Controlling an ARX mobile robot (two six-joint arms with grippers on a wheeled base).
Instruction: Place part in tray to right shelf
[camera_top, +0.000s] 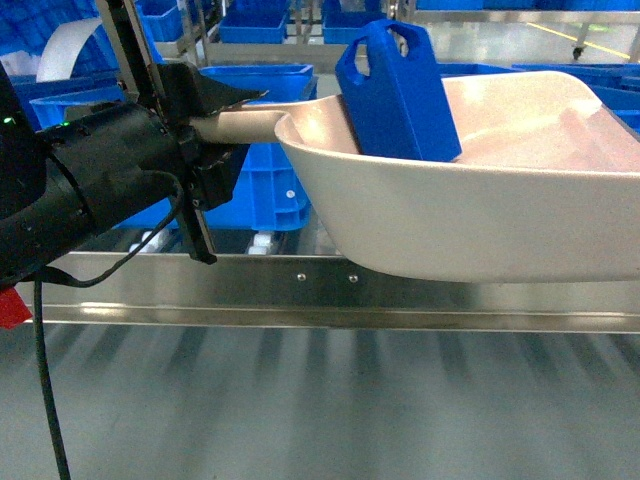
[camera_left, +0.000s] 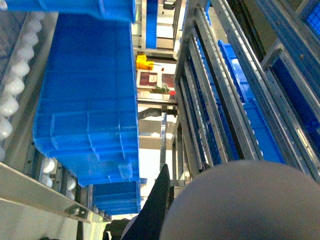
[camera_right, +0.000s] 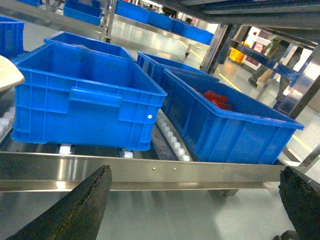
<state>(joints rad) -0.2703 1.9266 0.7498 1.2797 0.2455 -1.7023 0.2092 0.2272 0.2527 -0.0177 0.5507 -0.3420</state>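
While the left gripper (camera_top: 205, 125) is clenched on the handle of the tray (camera_top: 500, 215), the tray hangs in the air over the front rail (camera_top: 330, 275) of the shelf, and the part (camera_top: 397, 90) leans inside it against the back wall. The right gripper (camera_right: 195, 205) is spread wide and holds nothing. I think the tray may tilt, because it is held only at the handle end; then the part can slide out. The tray bottom is also near the rail and may hit it. No readable writing or brand is visible.
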